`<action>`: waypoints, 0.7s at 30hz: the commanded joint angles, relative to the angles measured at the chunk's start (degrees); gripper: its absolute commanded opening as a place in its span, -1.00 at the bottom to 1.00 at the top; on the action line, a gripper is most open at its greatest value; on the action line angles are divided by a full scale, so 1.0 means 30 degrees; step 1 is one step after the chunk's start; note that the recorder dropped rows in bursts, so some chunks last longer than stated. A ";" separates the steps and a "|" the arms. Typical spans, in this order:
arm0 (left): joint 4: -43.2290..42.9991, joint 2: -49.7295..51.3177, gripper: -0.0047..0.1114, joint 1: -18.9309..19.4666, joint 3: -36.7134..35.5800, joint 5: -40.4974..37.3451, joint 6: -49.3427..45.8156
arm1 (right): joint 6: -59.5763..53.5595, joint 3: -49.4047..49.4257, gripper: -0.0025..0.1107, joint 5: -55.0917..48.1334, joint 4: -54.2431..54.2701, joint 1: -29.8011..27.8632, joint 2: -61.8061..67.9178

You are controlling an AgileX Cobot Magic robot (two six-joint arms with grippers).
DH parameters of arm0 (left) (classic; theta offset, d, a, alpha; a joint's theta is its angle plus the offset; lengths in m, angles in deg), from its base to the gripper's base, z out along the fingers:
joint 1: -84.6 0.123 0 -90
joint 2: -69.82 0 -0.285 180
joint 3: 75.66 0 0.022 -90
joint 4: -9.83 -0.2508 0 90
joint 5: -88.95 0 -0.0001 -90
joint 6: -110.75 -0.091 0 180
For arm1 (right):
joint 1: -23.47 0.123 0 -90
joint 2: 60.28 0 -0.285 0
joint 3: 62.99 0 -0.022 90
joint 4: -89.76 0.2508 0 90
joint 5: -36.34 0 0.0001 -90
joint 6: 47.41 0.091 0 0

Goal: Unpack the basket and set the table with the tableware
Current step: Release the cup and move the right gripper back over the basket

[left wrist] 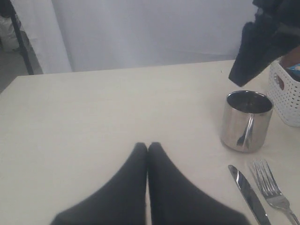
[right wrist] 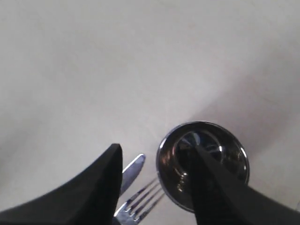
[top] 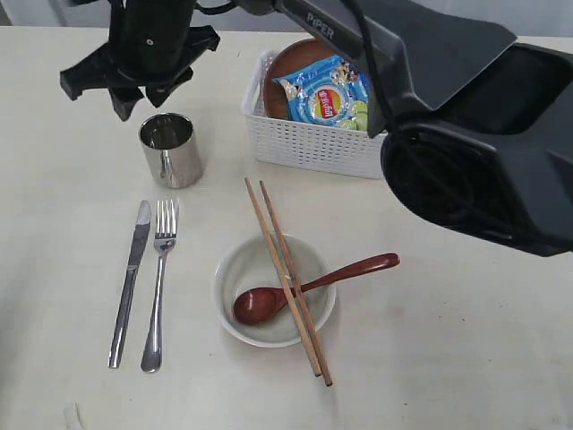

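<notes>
My right gripper has reached across to the left and hangs open just above the shiny steel cup, holding nothing. In the right wrist view one of its fingers crosses the cup mouth; the other is beside the knife tip and fork. Knife and fork lie side by side below the cup. The off-white bowl holds the wooden spoon, with chopsticks across it. The white basket holds the brown plate. My left gripper is shut and empty, well above the table.
A blue chip bag lies on the plate inside the basket. The right arm's dark body spans the upper right of the exterior view above the basket. The left wrist view shows the cup and basket corner off to one side.
</notes>
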 commanded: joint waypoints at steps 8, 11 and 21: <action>0.0065 -0.0053 -0.92 -0.0122 -0.0067 0.0138 0.0000 | 0.1747 0.8443 -0.18 0.0077 0.0202 0.0843 -0.7963; 0.0065 -0.0053 -0.92 -0.0122 -0.0067 0.0138 0.0000 | 0.2422 1.1335 -0.18 0.0077 -0.0406 0.0856 -0.9853; 0.0065 -0.0053 -0.92 -0.0122 -0.0067 0.0138 0.0000 | 0.4688 1.9040 -0.18 0.0077 -0.4120 -0.0120 -1.6406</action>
